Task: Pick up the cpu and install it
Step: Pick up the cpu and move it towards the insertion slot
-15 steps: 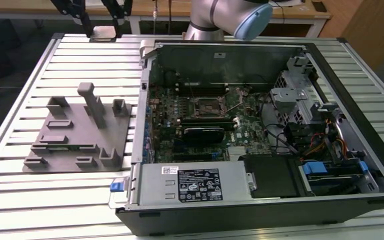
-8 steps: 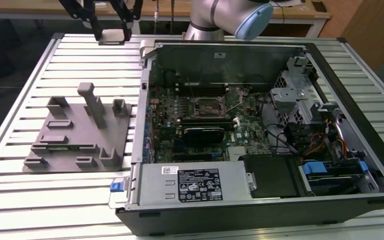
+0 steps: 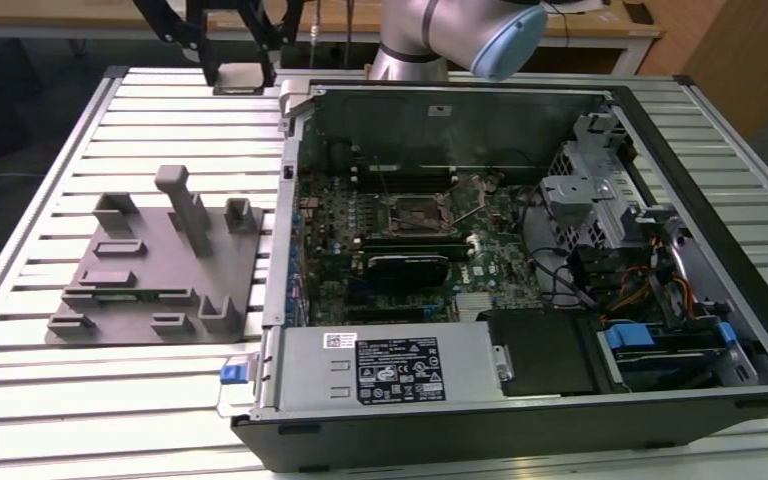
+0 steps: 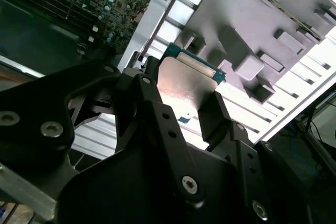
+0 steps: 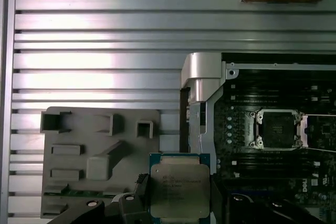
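My gripper hangs above the slatted table, beyond the grey fixture block and just off the far left corner of the open computer case. It is shut on the cpu, a flat square chip with a shiny metal top. In both wrist views the cpu sits between two black fingers, one on each side. The dark motherboard socket lies open with its metal frame raised, well away from the chip.
The grey fixture block has raised posts and pockets. Inside the case are memory sticks, a silver power supply, drive cages and cables. The case's wall stands between the gripper and the socket.
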